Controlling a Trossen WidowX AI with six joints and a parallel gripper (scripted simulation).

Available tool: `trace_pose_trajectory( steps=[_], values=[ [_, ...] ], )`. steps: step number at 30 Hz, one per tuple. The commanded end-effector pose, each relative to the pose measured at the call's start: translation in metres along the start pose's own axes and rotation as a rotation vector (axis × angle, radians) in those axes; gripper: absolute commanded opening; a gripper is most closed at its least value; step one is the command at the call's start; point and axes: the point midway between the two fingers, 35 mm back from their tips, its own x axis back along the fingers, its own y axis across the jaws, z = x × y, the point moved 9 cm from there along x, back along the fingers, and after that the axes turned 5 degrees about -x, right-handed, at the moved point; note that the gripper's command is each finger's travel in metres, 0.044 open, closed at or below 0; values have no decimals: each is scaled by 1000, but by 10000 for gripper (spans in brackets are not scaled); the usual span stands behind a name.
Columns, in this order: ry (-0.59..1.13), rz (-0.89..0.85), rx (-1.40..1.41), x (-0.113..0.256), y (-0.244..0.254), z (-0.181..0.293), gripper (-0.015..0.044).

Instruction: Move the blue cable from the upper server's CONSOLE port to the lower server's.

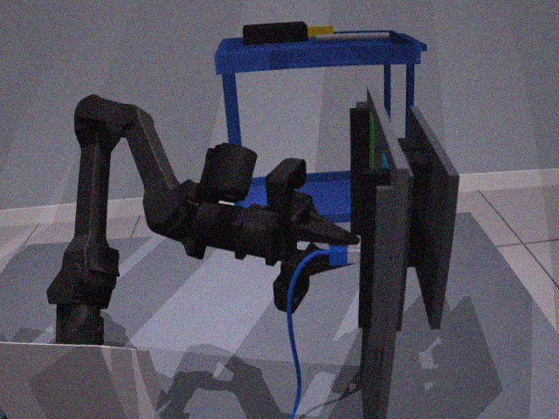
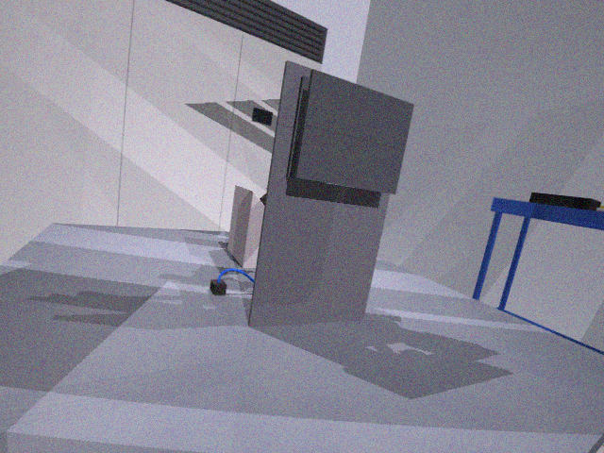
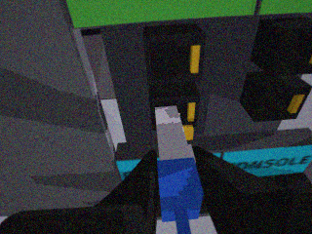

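A blue cable (image 2: 235, 270) arches from a small black block (image 2: 218, 287).

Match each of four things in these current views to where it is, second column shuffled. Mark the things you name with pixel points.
1. blue plug (image 1: 338, 255) (image 3: 179, 187)
2. black box (image 1: 274, 33) (image 2: 563, 200)
3. green strip (image 3: 166, 12)
4. turquoise CONSOLE label (image 3: 273, 163)

A. on the blue cart's top (image 1: 315, 58) (image 2: 516, 207)
B. below the black ports, right of the plug
C. between the gripper's fingers
D. above the black ports

1-C, 2-A, 3-D, 4-B
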Motion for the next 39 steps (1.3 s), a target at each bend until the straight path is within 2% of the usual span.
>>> trace_pose_trajectory(
  steps=[1, 39],
  values=[
    [-3, 15, -3, -2, -2, -2, 0],
    [-3, 17, -4, -10, -1, -4, 0]
  ],
)
